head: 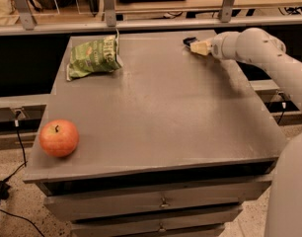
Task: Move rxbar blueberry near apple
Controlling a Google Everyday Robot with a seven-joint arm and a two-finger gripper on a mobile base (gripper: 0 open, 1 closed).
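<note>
The rxbar blueberry (pixel 189 41) shows as a small dark flat bar at the far right of the grey table (pixel 161 112), only partly visible. My gripper (pixel 197 47) reaches in from the right and sits right at the bar, touching or nearly touching it. The apple (pixel 58 138), red-orange with a short dark stem, stands at the near left corner of the table, far from the bar and the gripper.
A green chip bag (pixel 93 57) lies at the far left of the table. A wooden shelf with metal posts (pixel 109 6) runs behind the table. Drawers (pixel 161 201) are under the tabletop. My white arm (pixel 269 53) spans the right side.
</note>
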